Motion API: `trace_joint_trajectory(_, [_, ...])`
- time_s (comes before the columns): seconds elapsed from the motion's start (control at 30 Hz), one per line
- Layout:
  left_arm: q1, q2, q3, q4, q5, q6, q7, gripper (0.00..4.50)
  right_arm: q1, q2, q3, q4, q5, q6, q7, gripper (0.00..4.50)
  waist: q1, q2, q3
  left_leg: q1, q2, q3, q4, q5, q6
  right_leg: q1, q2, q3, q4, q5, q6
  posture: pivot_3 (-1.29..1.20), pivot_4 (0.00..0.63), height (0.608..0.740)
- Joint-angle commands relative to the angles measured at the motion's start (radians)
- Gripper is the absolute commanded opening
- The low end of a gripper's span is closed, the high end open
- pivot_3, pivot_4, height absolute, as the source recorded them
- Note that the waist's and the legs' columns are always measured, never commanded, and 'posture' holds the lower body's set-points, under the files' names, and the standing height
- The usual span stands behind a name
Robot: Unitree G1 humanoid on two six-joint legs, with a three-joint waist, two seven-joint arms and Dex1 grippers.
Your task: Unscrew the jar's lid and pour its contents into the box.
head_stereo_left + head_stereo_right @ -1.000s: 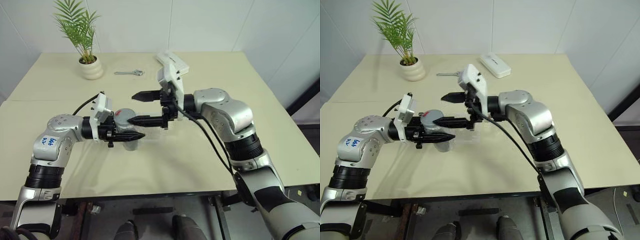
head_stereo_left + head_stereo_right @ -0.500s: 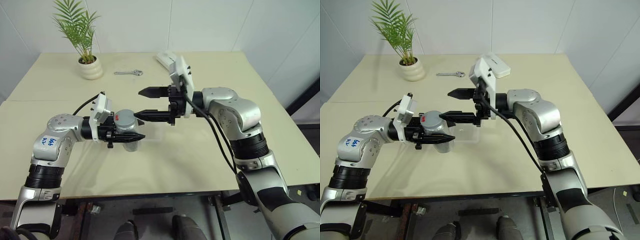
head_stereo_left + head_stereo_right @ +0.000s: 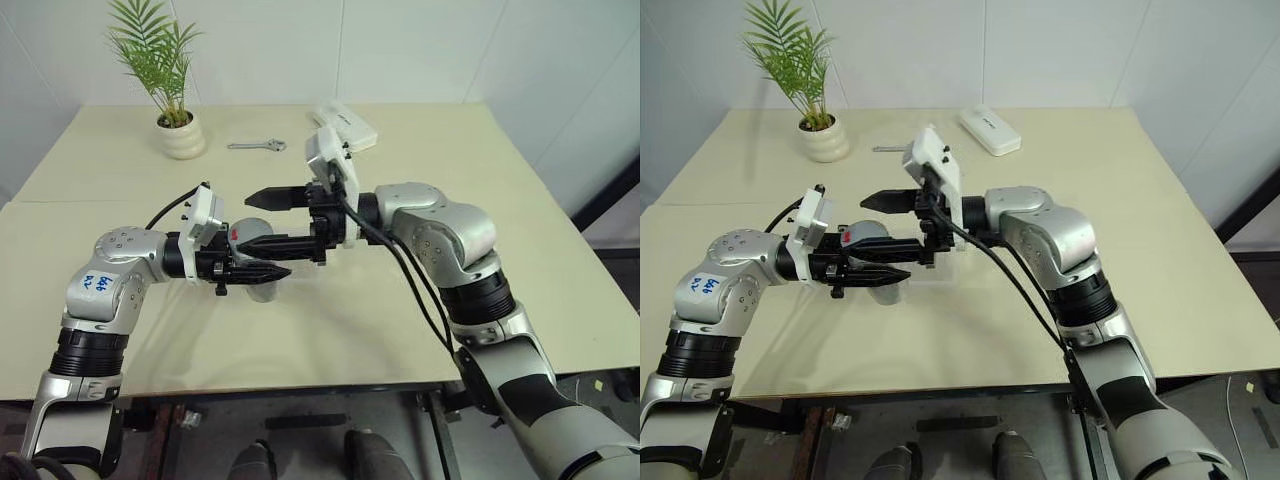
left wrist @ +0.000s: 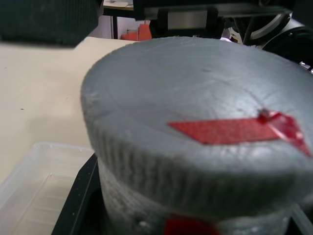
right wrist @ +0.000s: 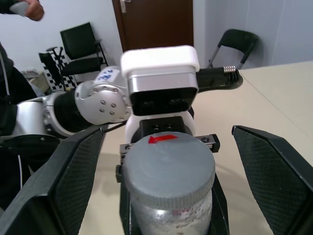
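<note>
The left gripper (image 3: 262, 271) is pinching the jar (image 5: 168, 208) in its jaws, holding it upright above the bench (image 3: 330, 320); the lid (image 5: 167, 164) is sitting fully on; the right gripper (image 3: 262, 220) is bracketing it with jaws spread, not touching; unscrewing and pouring into the box (image 4: 34, 193) are both outstanding.

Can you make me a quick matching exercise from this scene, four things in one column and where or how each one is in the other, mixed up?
Things:
1. jar
2. lid
3. right pincer
4. plant pot

States:
A. open, jaws either side of the lid
B. at the table's far left corner
C. clamped in the left pincer
D. screwed on the jar, red mark on top

Pairs: 1-C, 2-D, 3-A, 4-B
</note>
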Motion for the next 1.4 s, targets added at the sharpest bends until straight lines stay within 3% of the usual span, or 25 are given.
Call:
trace_joint_trajectory(0.03, [0.0,0.009,0.022,-0.043,-0.011,-0.011,0.003,2.03,-0.012,0.009,-0.002,-0.039,-0.002,-0.001,-0.007,4.45,0.0,0.0,0.0,0.0,0.0,0.0,0.0,0.0,0.0,0.0,0.0,0.0,0.0,0.0,0.0,0.0,0.15,0.74])
trace_joint_trajectory(0.37, [-0.007,0.005,0.018,-0.036,-0.009,-0.013,0.005,2.03,-0.008,0.023,-0.009,-0.037,0.001,0.002,-0.023,4.45,-0.002,0.0,0.0,0.0,0.002,0.0,0.0,0.0,0.0,0.0,0.002,0.0,0.0,0.0,0.0,0.0,0.15,0.74])
trace_joint_trajectory(0.47, [-0.009,0.005,0.018,-0.035,-0.009,-0.013,0.005,2.03,-0.004,0.021,-0.006,-0.036,-0.002,-0.005,-0.02,3.84,-0.002,0.0,0.0,0.0,0.002,0.0,0.0,0.0,0.0,0.0,0.003,0.0,0.0,0.0,-0.001,0.0,0.15,0.74])
trace_joint_trajectory(0.6, [-0.01,0.006,0.019,-0.032,-0.01,-0.013,0.004,2.03,0.002,0.02,-0.002,-0.036,-0.01,-0.025,-0.012,2.54,-0.002,0.0,0.0,0.0,0.003,0.0,0.0,0.0,0.0,0.0,0.003,0.0,0.0,0.0,-0.001,0.0,0.15,0.74])
trace_joint_trajectory(0.67, [-0.01,0.007,0.019,-0.032,-0.01,-0.013,0.005,2.03,0.0,0.024,-0.008,-0.036,-0.01,-0.025,-0.021,2.52,-0.002,0.0,0.0,0.0,0.003,0.0,0.0,0.0,0.0,0.0,0.003,0.0,0.0,0.0,-0.001,0.0,0.15,0.74])
trace_joint_trajectory(0.87, [0.002,0.015,0.028,-0.039,-0.012,-0.012,0.004,2.03,-0.056,0.13,-0.302,-0.024,0.326,0.187,-0.16,2.52,0.0,0.0,0.0,0.0,0.004,0.0,0.0,0.0,0.0,0.0,0.004,0.0,0.0,0.0,-0.001,0.0,0.15,0.74])
trace_joint_trajectory(0.97, [0.013,0.021,0.035,-0.046,-0.013,-0.009,0.005,2.03,-0.062,0.116,-0.4,-0.025,0.419,0.217,-0.204,2.52,0.001,0.0,0.0,0.0,0.004,0.0,0.0,0.0,-0.001,0.0,0.005,0.0,0.0,0.001,-0.002,0.0,0.15,0.74])
trace_joint_trajectory(1.17, [0.031,0.029,0.046,-0.061,-0.019,-0.007,0.015,2.03,0.007,0.009,-0.391,-0.063,0.338,0.146,-0.236,2.52,0.0,0.0,0.0,0.0,0.004,0.0,-0.001,0.0,-0.001,0.0,0.005,0.0,-0.001,0.001,-0.002,0.0,0.15,0.74])
trace_joint_trajectory(1.2, [0.034,0.031,0.049,-0.061,-0.02,-0.007,0.017,2.03,0.032,-0.022,-0.375,-0.059,0.291,0.109,-0.235,2.52,-0.001,0.0,0.0,0.0,0.004,0.0,-0.001,0.0,-0.001,0.0,0.005,0.001,-0.001,0.001,-0.002,0.0,0.0,0.74])
trace_joint_trajectory(1.3, [0.045,0.039,0.066,-0.054,-0.021,-0.011,0.025,2.03,0.193,-0.175,-0.29,-0.012,0.034,-0.123,-0.204,2.52,-0.002,0.001,-0.057,-0.004,0.005,-0.001,-0.003,0.002,-0.007,-0.003,0.005,0.0,0.002,-0.001,-0.002,0.0,0.0,0.74])
trace_joint_trajectory(1.4, [0.044,0.041,0.076,-0.044,-0.021,-0.013,0.029,2.03,0.287,-0.214,-0.273,0.068,-0.088,-0.304,-0.222,2.52,-0.002,0.0,-0.073,-0.003,0.004,0.001,-0.003,0.001,-0.008,-0.001,0.005,0.0,-0.005,-0.002,-0.001,0.0,0.0,0.74])
